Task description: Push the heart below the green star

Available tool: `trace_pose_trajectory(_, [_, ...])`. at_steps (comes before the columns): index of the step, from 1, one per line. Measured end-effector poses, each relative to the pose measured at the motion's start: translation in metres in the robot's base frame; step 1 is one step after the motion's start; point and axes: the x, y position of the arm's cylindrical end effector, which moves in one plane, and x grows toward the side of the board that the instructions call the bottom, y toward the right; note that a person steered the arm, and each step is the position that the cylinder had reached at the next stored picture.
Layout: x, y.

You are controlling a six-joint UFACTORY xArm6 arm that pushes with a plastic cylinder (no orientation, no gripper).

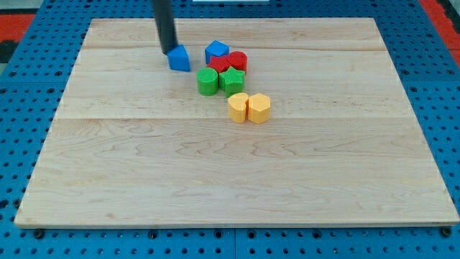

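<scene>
My tip rests on the board at the view's upper left of centre, touching the upper left side of a blue block. To its right lies a cluster: a blue block, a red star, a red block, a green round block and the green star. Just below the green star sit a yellow block and the yellow heart, side by side and touching. The heart lies to the lower right of the green star.
The wooden board lies on a blue perforated table. The rod comes down from the view's top edge.
</scene>
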Motion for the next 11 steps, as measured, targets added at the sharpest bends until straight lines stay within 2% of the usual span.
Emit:
trace_pose_trajectory(1, [0.011, -0.001])
trace_pose_trajectory(2, [0.003, -0.066])
trace_pose_trajectory(3, [-0.035, -0.069])
trace_pose_trajectory(4, [-0.053, -0.045])
trace_pose_trajectory(5, [0.017, -0.068])
trace_pose_trajectory(6, [0.120, -0.026])
trace_pose_trajectory(7, [0.196, 0.063])
trace_pose_trajectory(8, [0.211, 0.149])
trace_pose_trajectory(9, [0.174, 0.151])
trace_pose_trajectory(10, [0.151, 0.122])
trace_pose_trajectory(11, [0.150, 0.118])
